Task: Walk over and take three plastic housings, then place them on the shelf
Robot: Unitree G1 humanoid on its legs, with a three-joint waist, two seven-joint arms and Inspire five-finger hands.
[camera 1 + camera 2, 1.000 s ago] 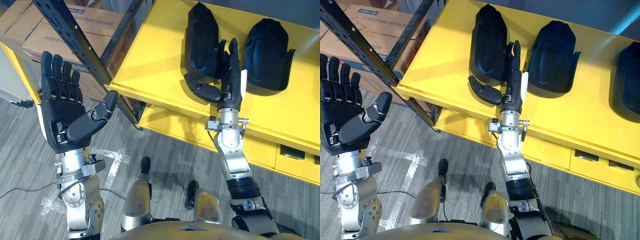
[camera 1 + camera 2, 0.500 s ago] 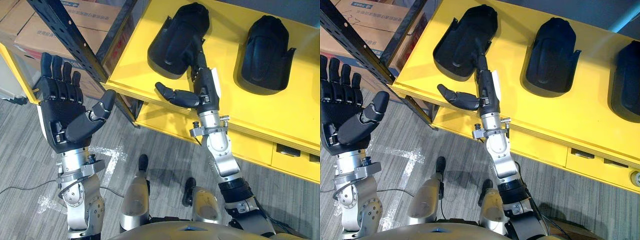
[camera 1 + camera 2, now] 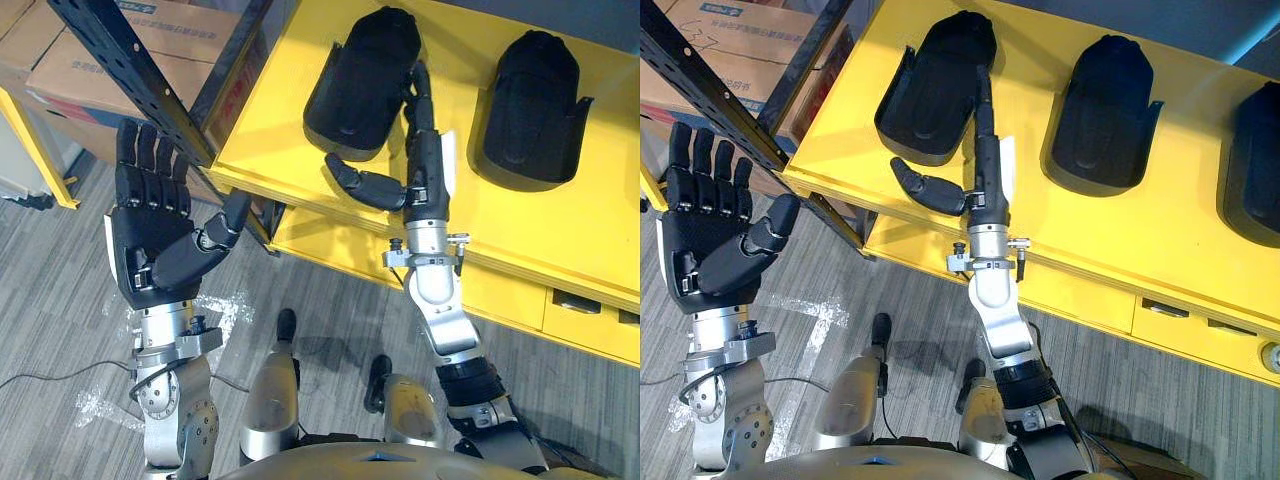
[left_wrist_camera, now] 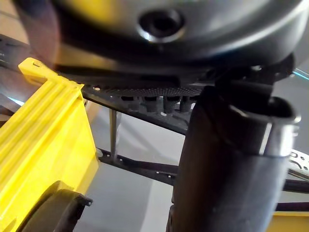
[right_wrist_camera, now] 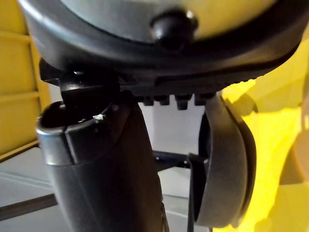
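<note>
Three black plastic housings lie on the yellow shelf top (image 3: 290, 135): the left one (image 3: 355, 85), the middle one (image 3: 530, 95) and a third (image 3: 1255, 150) at the right edge. My right hand (image 3: 425, 175) reaches over the front edge. It is open, with straight fingers lying along the left housing's right side and the thumb spread toward the front. In the right wrist view that housing (image 5: 222, 159) stands close beside the thumb (image 5: 106, 179). My left hand (image 3: 150, 225) is open, palm up, off the shelf's left front corner and holding nothing.
A black perforated rack post (image 3: 130, 70) slants across between my left hand and the yellow top. Cardboard boxes (image 3: 190, 30) sit behind it. Yellow drawer fronts (image 3: 590, 305) run under the shelf's front edge. Grey floor lies below.
The left housing has slid left, away from the middle one, with my right hand against it, and is now turned a little. My left hand has moved down and toward the shelf corner.
</note>
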